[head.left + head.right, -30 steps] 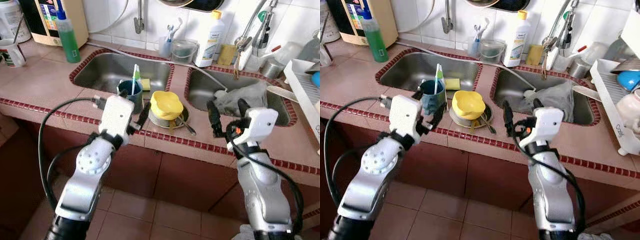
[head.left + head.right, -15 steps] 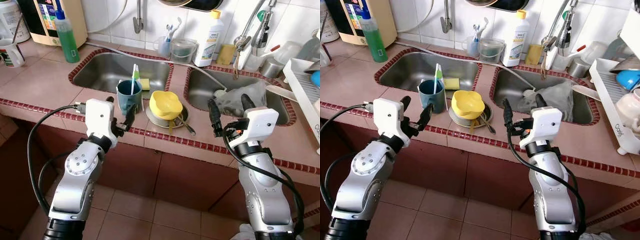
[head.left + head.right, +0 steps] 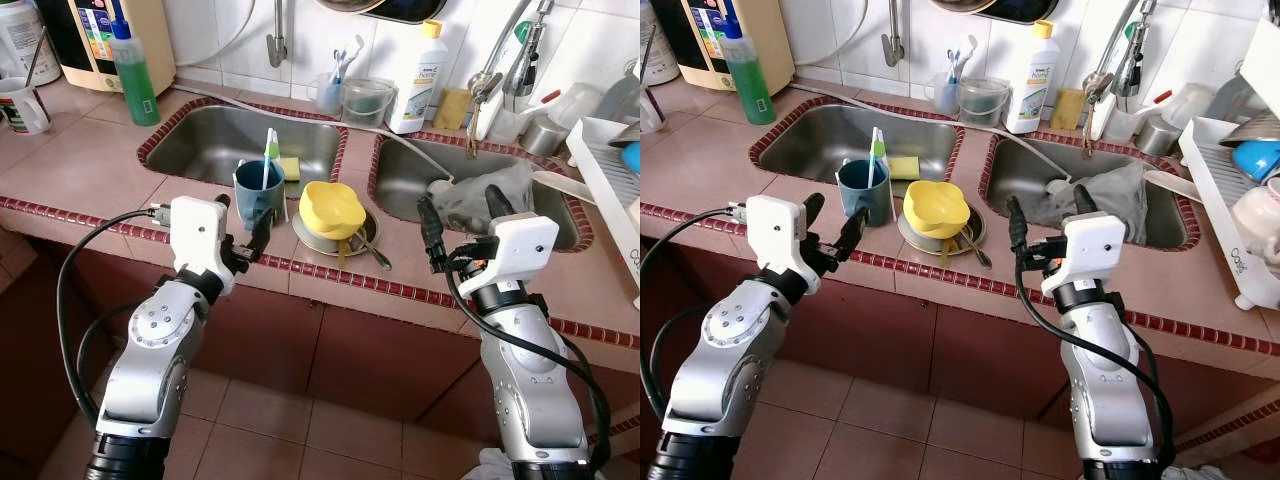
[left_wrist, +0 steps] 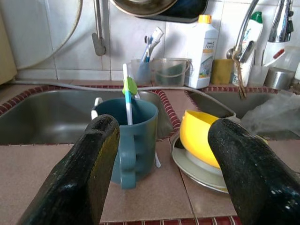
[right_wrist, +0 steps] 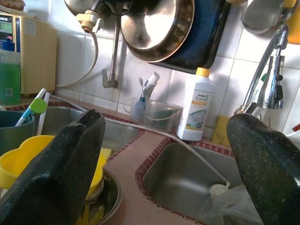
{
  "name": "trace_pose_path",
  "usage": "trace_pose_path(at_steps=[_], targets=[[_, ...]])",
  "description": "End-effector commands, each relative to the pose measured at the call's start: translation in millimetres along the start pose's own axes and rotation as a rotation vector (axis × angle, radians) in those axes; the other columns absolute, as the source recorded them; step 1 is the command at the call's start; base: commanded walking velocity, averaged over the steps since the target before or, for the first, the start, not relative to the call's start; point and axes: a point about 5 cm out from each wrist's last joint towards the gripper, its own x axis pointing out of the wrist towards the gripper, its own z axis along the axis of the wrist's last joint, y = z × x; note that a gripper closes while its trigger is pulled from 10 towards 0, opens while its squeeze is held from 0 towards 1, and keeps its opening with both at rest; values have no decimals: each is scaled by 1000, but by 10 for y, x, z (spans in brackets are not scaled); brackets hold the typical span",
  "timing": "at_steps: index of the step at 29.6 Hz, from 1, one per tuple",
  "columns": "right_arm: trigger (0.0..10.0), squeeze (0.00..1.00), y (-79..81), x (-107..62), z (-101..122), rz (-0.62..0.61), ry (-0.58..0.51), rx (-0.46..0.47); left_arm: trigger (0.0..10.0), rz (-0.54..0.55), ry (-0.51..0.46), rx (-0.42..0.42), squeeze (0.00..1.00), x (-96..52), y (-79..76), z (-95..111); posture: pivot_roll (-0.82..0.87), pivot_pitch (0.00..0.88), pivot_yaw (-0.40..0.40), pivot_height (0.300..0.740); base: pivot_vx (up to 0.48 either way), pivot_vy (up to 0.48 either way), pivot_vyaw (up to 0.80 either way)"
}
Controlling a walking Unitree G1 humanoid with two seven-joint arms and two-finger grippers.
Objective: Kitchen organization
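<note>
Nothing is yet tidied: the teal mug (image 3: 258, 193) is faced, ungripped, by the spread-fingered left gripper (image 3: 243, 226), and the right gripper (image 3: 460, 222) is likewise held agape by the right sink

We see two silver arms with round, screw-dotted joints, each ending in a white boxy wrist housing. Black cables loop alongside. The left tool (image 3: 243, 222) and right tool (image 3: 461, 222) have long, matte black fingers.

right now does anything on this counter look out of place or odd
Mostly one thing: a toothbrush stands in the teal mug on the ledge between the sinks, beside a yellow bowl stacked on a metal plate. A crumpled plastic bag also lies in the right sink.
</note>
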Motion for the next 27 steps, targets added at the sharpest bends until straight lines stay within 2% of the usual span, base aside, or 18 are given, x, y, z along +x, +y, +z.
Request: trace_pose_path(at_steps=[1,9,20,23,27], targets=[[10000,0,10,13,21,5,-12,-11,10000,-14,11,11,0,17,0,1,147,31,-45,740,0,480,0],[10000,0,20,9,18,8,-12,-16,10000,-20,16,11,0,17,-13,4,146,37,-41,740,0,480,0],[10000,0,-18,-15,4,-22,-10,-35,10000,-55,5,42,0,-1,-59,15,145,47,-39,740,0,0,0],[10000,0,-176,-76,-49,-157,13,-73,10000,-87,-8,57,0,-20,-87,27,146,58,-41,740,0,0,0],[10000,0,-191,-100,-63,-169,22,-69,10000,-98,-8,91,0,-27,-87,32,144,64,-38,740,0,0,0]])
